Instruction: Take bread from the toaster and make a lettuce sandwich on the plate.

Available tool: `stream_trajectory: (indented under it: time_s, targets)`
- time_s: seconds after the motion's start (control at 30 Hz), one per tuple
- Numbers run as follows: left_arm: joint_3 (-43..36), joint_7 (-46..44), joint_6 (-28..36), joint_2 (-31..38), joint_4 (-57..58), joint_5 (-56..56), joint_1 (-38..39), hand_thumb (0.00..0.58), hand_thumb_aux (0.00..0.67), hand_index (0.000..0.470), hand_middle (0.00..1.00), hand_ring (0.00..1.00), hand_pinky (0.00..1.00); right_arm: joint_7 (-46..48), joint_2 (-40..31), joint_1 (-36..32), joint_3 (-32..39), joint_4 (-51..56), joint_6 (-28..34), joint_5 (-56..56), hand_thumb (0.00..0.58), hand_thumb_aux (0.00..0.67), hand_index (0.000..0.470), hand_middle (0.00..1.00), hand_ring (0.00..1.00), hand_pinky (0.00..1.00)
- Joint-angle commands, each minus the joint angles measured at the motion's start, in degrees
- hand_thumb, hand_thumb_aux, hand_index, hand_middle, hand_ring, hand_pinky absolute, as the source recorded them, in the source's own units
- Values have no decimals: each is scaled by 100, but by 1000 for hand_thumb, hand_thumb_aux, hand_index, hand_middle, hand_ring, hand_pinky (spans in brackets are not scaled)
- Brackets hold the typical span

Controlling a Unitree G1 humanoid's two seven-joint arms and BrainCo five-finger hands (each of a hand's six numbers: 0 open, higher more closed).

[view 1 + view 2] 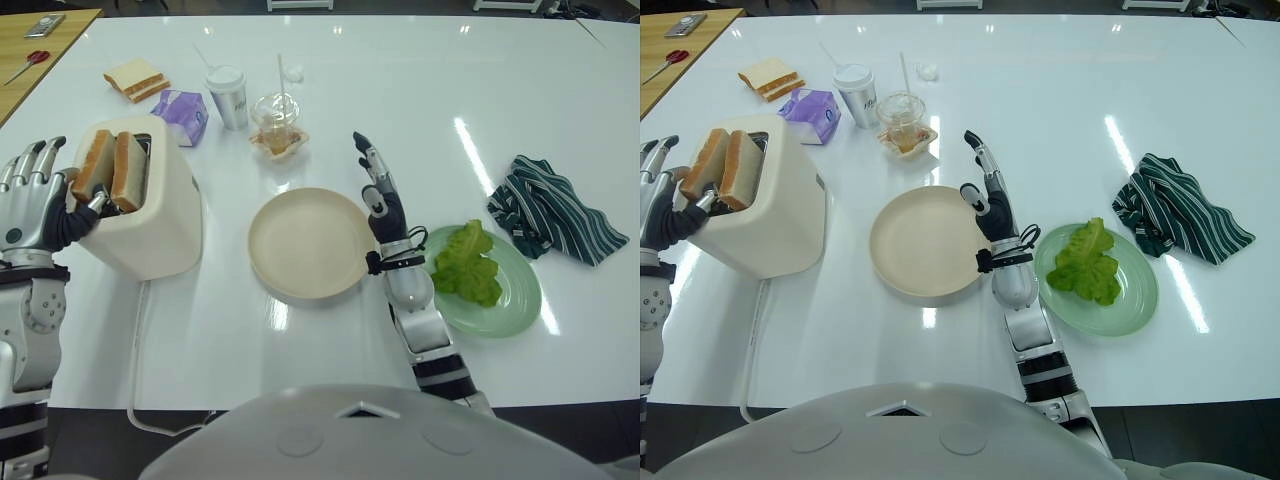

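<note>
A cream toaster (150, 220) stands at the left of the white table with two bread slices (112, 168) sticking up from its slots. My left hand (35, 200) is against the toaster's left side, fingers stretched upward and open, its thumb close to the bottom of the nearer slice. An empty beige plate (300, 245) lies in the middle. My right hand (382, 200) hovers edge-on between that plate and a green plate (520, 300), fingers straight and open, holding nothing. A lettuce leaf (470, 262) lies on the green plate.
Behind the toaster are stacked bread slices (137, 80), a purple tissue pack (182, 115), a lidded paper cup (229, 97) and a plastic cup with a straw (276, 120). A striped cloth (555, 210) lies at the right. The toaster's cable (140, 350) runs to the front edge.
</note>
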Motion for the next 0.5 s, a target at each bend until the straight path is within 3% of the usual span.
stream_trajectory:
  time_s: [0.03, 0.5]
  targets:
    - [-220, -200, -37, -141, 23, -184, 66, 580, 670, 470, 0, 0, 0, 2, -17, 40, 9, -47, 45, -22, 0, 0, 0, 0, 0, 0]
    - [631, 454, -187, -464, -807, -847, -385, 580, 670, 470, 0, 0, 0, -42, -12, 42, 3, 1, 7, -53, 0, 0, 0, 0, 0, 0]
